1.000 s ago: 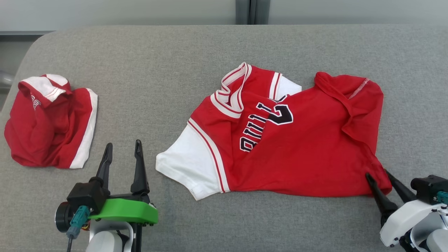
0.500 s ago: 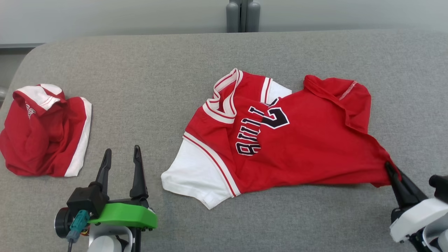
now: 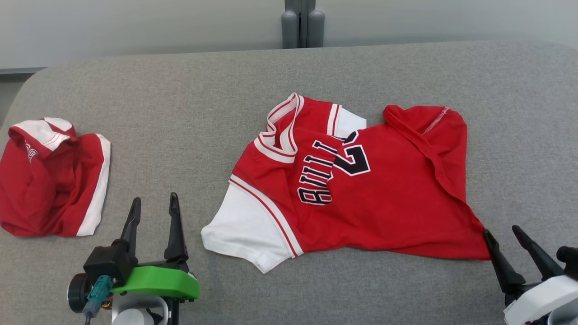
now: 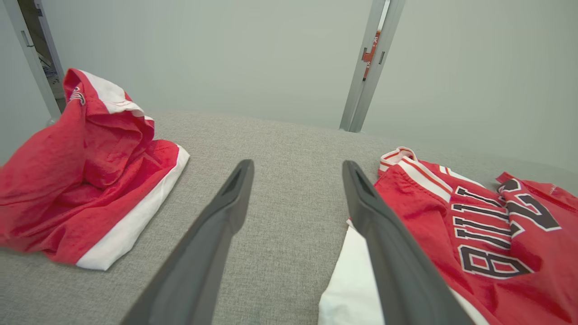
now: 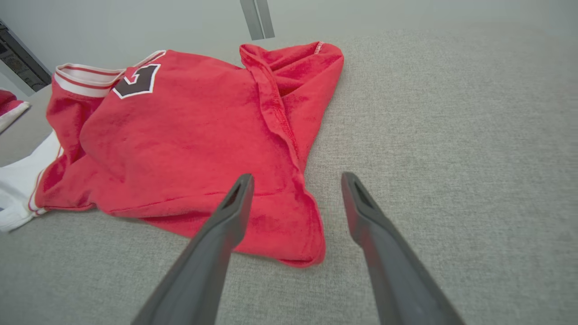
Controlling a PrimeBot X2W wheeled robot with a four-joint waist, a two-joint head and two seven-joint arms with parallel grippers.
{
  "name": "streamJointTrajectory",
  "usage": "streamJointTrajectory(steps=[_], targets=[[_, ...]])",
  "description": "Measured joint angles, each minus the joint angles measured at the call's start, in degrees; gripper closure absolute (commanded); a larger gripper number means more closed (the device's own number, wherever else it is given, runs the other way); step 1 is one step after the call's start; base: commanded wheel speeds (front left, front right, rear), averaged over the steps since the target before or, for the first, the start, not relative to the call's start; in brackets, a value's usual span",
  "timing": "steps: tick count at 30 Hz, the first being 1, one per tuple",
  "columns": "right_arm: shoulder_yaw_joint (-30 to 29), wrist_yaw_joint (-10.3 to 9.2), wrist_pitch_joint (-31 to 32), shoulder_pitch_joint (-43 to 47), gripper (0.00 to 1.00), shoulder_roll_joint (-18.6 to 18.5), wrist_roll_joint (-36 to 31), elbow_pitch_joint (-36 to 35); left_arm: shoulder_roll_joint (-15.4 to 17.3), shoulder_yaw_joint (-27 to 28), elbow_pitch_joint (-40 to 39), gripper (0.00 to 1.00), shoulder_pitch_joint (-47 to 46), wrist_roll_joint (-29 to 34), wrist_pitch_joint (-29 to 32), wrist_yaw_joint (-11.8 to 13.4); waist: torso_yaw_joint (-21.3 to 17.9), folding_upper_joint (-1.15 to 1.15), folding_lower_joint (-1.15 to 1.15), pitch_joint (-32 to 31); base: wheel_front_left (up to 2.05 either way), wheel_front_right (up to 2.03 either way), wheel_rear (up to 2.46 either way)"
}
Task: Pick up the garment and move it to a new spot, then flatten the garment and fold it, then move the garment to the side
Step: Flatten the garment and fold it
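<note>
as it lies mid-tabletop [image 3: 180, 99], the red jersey [image 3: 384, 203] runs lengthwise across, collar towards the robot's left, hem towards its right, lettering face up, one white sleeve nearest the robot; two garments by my count: this jersey and a crumpled red-and-white garment [image 3: 49, 180] at the left edge, well apart; two sets of jaws, both spread, gripping nothing; the right jaws sit at the near hem corner; the left jaws hover between the garments
</note>
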Motion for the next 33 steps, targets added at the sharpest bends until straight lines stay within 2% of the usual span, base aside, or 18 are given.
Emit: streamJointTrajectory(steps=[9,17,33], targets=[[-6.32,0.0,-0.02,0.22,0.0,4.54,-6.47,-6.16,0.0,1.82,0.34,0.0,1.14,0.63,0.0,-0.73,-0.89,0.0,0.0,-1.87,0.0,0.0,0.0],[-9.18,0.0,-0.05,0.54,0.0,9.02,-12.55,-10.18,0.03,2.74,0.46,0.0,1.73,2.81,0.0,-1.71,-1.39,0.0,0.0,-3.79,0.0,0.0,0.0],[-12.69,0.0,0.26,4.78,0.0,13.94,-17.53,-12.32,1.58,4.0,1.0,0.0,4.59,4.12,0.0,-3.37,-1.92,0.0,0.0,-7.97,0.0,0.0,0.0]])
